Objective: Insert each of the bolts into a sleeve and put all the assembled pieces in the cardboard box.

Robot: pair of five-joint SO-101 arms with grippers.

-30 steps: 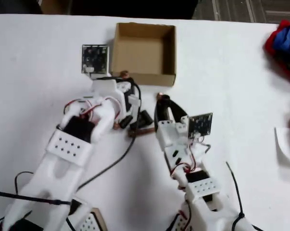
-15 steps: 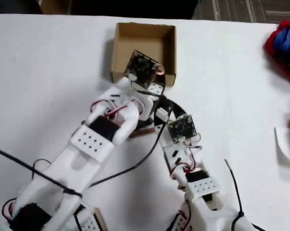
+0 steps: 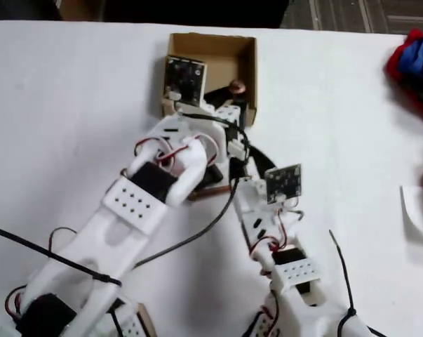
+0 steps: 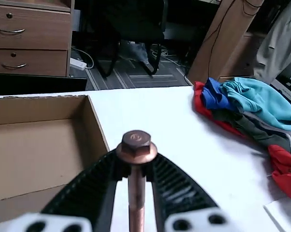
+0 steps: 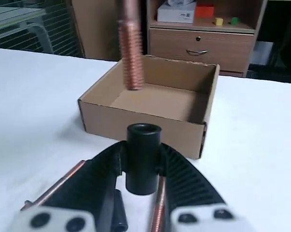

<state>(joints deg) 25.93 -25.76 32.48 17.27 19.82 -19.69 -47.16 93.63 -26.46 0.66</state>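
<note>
Your left gripper (image 4: 135, 163) has its jaws clenched just under the hex head of a copper bolt (image 4: 136, 193), so the threaded shank hangs free below. That is the pose it needs to enter a bore, over the near right corner of the cardboard box (image 3: 218, 36) in the upper middle of the high view. Your right gripper (image 5: 143, 149) grasps a black sleeve (image 5: 143, 162) upright, mouth facing up to receive that tip, which hangs above it and apart from it. Loose bolts (image 5: 58, 186) lie on the counter (image 5: 34, 96) beneath – so I judge more pairs are left to assemble.
</note>
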